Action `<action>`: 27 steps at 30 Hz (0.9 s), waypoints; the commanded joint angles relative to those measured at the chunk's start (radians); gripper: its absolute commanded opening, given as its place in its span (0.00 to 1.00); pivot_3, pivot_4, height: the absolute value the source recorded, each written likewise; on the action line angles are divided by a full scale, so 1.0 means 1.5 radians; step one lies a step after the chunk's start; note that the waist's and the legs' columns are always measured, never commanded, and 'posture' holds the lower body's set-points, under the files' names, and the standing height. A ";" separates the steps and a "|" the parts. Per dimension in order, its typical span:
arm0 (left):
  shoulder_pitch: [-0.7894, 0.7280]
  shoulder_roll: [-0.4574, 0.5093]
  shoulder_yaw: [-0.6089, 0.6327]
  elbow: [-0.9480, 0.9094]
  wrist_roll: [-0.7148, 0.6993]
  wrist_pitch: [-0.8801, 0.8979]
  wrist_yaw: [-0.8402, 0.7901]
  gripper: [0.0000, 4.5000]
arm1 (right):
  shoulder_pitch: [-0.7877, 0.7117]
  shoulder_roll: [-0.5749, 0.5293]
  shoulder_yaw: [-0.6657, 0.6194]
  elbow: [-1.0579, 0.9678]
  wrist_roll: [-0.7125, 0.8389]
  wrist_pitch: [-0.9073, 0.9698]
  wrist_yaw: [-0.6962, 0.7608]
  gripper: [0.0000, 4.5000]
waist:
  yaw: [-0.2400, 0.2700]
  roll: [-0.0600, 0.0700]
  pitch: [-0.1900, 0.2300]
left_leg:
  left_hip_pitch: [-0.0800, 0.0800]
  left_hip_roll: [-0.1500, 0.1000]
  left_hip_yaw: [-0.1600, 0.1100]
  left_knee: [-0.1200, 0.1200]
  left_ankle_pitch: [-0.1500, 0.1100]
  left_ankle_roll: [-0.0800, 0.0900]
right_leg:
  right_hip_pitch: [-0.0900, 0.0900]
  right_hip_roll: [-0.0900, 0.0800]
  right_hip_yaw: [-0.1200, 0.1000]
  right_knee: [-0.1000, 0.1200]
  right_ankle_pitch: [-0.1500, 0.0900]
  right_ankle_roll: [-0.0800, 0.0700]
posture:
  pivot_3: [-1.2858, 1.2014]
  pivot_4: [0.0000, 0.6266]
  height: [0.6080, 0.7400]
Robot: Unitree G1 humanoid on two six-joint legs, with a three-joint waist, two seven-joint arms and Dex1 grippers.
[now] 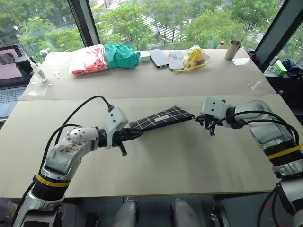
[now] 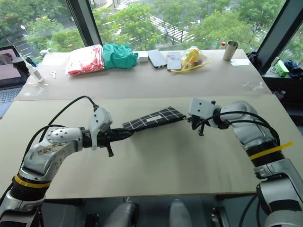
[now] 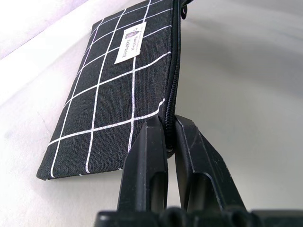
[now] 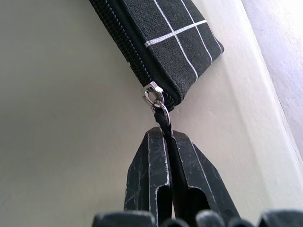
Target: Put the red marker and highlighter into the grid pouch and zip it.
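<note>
The left claw is pinched closed on the near end of the grid pouch, its two black fingers clamping the fabric edge right at the zipper seam. The right claw is likewise closed tight, gripping the black zipper pull strap that hangs from the small silver ring at the pouch's far corner. Between the two claws the pouch is stretched out long and flat, lifted a little above the front counter, one end at each claw. Its black cloth with white grid lines faces up, and the small white label sits near the middle of that face. In the right wrist view the zipper teeth run closed along the edge up to the slider at the corner; what lies inside the pouch cannot be seen. Beyond it, on the rear counter by the window, lie a clear bag of red items, a bundled green cloth, two phones, a plastic bag holding yellow things and a metal cup. At the far left stand a white squeeze bottle and a laptop.
</note>
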 commanded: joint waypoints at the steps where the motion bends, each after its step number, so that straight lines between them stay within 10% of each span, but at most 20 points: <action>1: 0.013 0.007 0.028 -0.008 -0.006 -0.037 -0.013 0.00 | 0.014 -0.011 -0.034 -0.017 -0.003 -0.007 0.013 0.16 | 0.001 0.000 0.000 | 0.000 0.000 0.000 0.000 0.000 0.000 | 0.000 0.000 0.000 0.000 0.000 0.000 | 0.52 0.24 1.00; 12: 0.041 0.024 0.012 0.191 0.075 -0.421 -0.201 0.00 | 0.192 -0.117 -0.144 -0.219 0.106 0.108 0.112 0.96 | 0.012 0.000 0.000 | 0.000 -0.001 0.000 0.000 0.000 0.000 | 0.001 -0.001 0.000 -0.001 0.000 0.000 | 0.52 0.24 1.00; 15: 0.027 0.021 0.015 0.242 0.085 -0.471 -0.217 0.00 | 0.214 -0.140 -0.198 -0.224 0.142 0.144 0.117 1.00 | 0.011 0.000 0.000 | 0.001 0.000 0.001 0.000 0.000 0.000 | 0.001 -0.001 0.000 -0.001 0.000 0.000 | 0.52 0.24 1.00; 21: 0.021 0.006 0.019 0.246 0.070 -0.489 -0.222 0.49 | 0.243 -0.172 -0.254 -0.198 0.150 0.138 0.110 1.00 | 0.011 0.000 0.000 | 0.000 0.000 0.001 0.000 0.000 0.000 | 0.001 -0.001 0.000 -0.001 0.000 0.000 | 0.52 0.24 1.00; 27: 0.062 0.060 0.103 0.114 -0.130 -0.261 -0.256 0.87 | 0.212 -0.153 -0.270 -0.161 0.191 0.147 0.125 1.00 | 0.001 0.000 0.000 | 0.000 0.000 0.001 0.000 0.000 0.001 | 0.001 -0.001 0.000 0.000 0.000 0.000 | 0.52 0.24 1.00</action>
